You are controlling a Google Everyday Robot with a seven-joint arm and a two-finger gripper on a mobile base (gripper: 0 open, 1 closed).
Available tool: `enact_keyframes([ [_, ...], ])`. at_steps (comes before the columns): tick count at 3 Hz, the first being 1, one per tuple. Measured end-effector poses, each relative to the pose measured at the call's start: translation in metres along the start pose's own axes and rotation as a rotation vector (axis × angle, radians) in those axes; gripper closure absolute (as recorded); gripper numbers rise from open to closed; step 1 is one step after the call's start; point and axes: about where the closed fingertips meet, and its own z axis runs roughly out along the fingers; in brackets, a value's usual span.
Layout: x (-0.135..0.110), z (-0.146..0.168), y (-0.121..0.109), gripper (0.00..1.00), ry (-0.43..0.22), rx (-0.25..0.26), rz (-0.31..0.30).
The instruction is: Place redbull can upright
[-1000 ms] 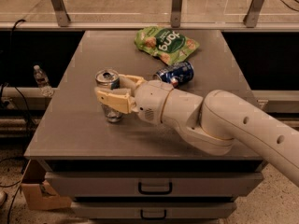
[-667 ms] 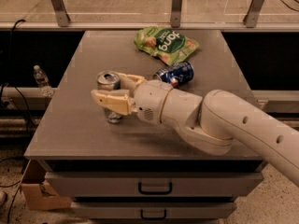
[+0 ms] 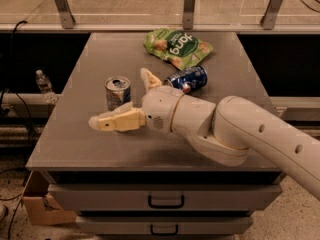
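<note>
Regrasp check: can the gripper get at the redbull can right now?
Likely yes: the gripper is open right beside the upright redbull can, with nothing between them; the blue can lies off behind it.

Redbull can (image 3: 117,90) upright (silver top); gripper (image 3: 121,99) straddles it.

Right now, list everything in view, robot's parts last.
redbull can: one, silver and light blue, upright on the table's left-middle.
blue can: one, dark blue, on its side, right of the redbull can.
bag: one, green, far side of the table.
table: one, grey, centre of view.
drawers: two, grey, under the tabletop.
bottle: one, clear, left of the table, lower down.
box: one, brown cardboard, floor at lower left.
gripper: one, cream, open, a finger on each side of the redbull can.
arm: one, white, reaching in from the lower right.
</note>
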Motion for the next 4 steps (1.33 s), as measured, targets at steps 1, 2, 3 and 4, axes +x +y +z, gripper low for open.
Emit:
enact_keyframes([
  [1,0.002,-0.002,-0.001,0.00,0.008,-0.016,0.004],
  [2,-0.004,-0.008,-0.005,0.00,0.062,-0.059,-0.028],
  [3,0.009,-0.035,-0.012,0.00,0.221,-0.071,-0.068],
  [4,0.023,-0.077,-0.028,0.00,0.403,-0.022,-0.115],
])
